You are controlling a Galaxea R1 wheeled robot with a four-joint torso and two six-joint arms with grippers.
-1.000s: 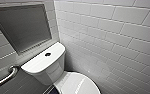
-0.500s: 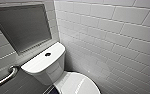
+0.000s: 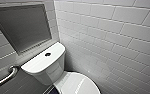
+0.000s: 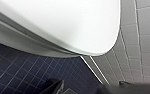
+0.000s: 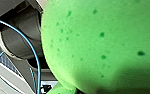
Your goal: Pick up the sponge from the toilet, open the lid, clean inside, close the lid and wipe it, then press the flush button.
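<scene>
The white toilet (image 3: 44,67) stands in the corner, and the dark round flush button (image 3: 47,54) sits in the middle of its tank top. The lid (image 3: 78,85) lies down over the bowl. In the left wrist view the lid's (image 4: 66,22) white rim hangs over the floor, and my left gripper (image 4: 91,88) stands open below and apart from it. The bright green sponge (image 5: 103,45) looms very close in the right wrist view, with my right gripper shut on it.
A metal grab bar (image 3: 4,78) runs along the wall left of the tank. A grey framed panel (image 3: 21,25) is set in the wall above it. White tiled wall (image 3: 111,37) closes the right side. Dark blue floor tiles (image 4: 21,75) lie under the bowl.
</scene>
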